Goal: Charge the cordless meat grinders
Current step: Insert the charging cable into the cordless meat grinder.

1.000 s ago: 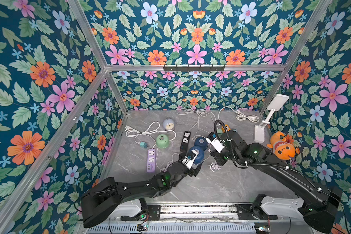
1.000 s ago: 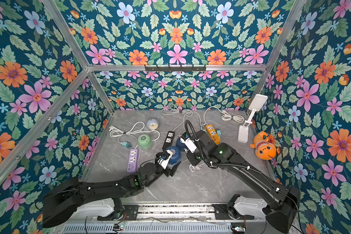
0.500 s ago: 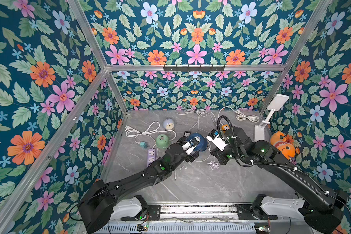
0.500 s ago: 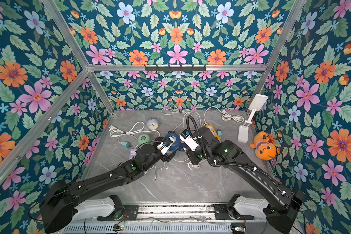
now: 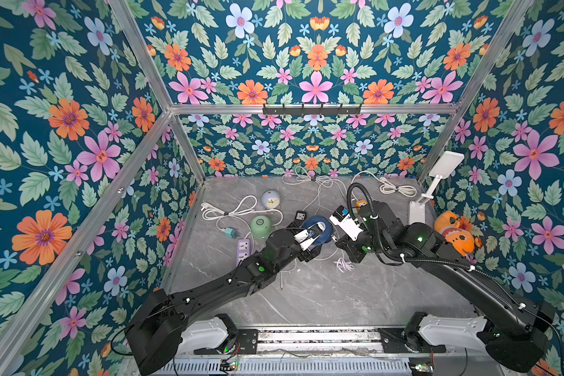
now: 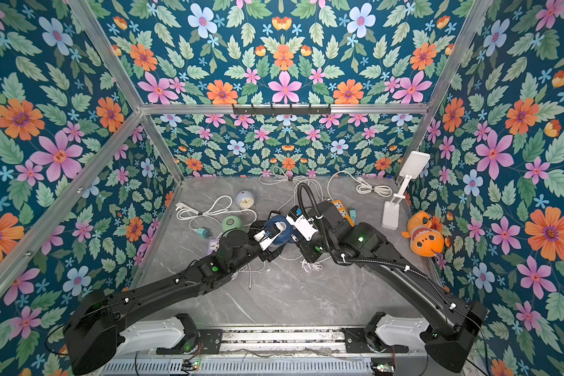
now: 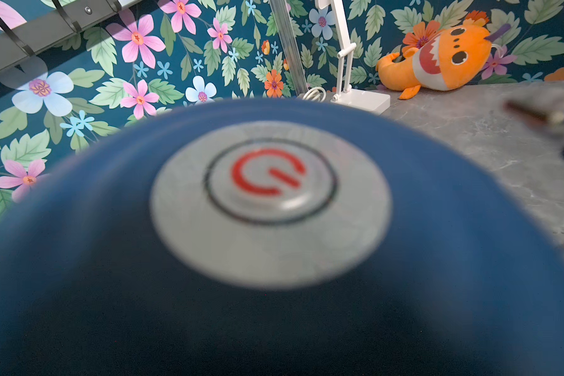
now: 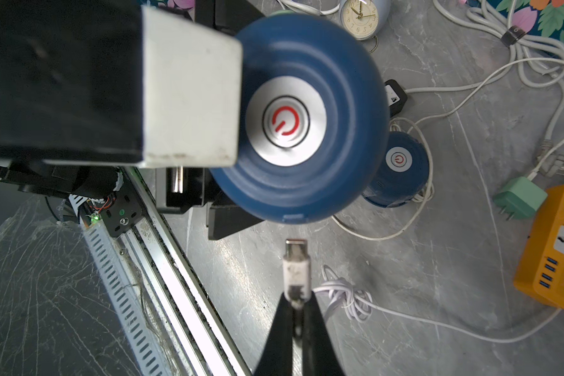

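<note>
One navy meat grinder [image 5: 323, 224], clamped in the left tool [image 5: 310, 235], has risen off the tabletop [image 5: 323, 293] since a second ago. It now hangs just beside the right tool [image 8: 295, 309], which pinches a USB-C plug [image 8: 295, 263]. Insertion appears next.

the left arm [image 5: 258, 270] reaches farther in: its elbow, low and near a second ago, is now raised and farther back, covering part of the purple power strip [image 5: 244, 245]. the left gripper [image 5: 313, 232] has carried its navy grinder [image 5: 328, 232] up and away from the near side. it now hangs above the second navy grinder [image 8: 399, 182], just in front of the charging plug [image 8: 295, 263] pinched in the right gripper [image 8: 295, 298]. the right arm [image 5: 417, 237] has its elbow slightly farther right.
</note>
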Controlling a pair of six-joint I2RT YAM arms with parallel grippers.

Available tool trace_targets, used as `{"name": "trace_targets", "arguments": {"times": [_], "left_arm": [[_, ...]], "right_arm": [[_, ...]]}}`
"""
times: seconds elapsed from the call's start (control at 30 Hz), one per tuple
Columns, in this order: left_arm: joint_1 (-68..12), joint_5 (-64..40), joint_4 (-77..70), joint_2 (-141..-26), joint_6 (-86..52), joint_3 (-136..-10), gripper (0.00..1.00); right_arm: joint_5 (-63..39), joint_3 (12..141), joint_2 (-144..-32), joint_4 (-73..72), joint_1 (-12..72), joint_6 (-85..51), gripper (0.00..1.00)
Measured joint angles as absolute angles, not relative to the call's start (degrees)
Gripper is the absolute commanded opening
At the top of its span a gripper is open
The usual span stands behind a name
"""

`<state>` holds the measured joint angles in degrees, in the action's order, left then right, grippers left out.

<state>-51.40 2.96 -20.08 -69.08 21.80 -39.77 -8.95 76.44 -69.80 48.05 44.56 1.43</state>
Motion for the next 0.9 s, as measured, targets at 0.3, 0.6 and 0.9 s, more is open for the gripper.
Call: {"name": "trace_targets", "arguments": {"times": [0.3, 0.6, 0.9], "left_arm": [[-51.4, 2.1, -19.6, -68.3, 22.0, -39.6, 0.47], [-51.4, 1.6, -19.3, -68.2, 21.9, -39.6, 0.46], [-51.4, 1.6, -19.1, -67.5, 21.3, -39.2, 0.45]], "right_arm": [[-10.1, 76.7, -70.6, 48.0, 44.6, 1.5, 0.00], [-10.3, 76.8, -71.0, 47.9, 44.6, 1.6, 0.00], [-10.4, 76.8, -71.7, 47.7, 44.6, 1.7, 0.00]]}}
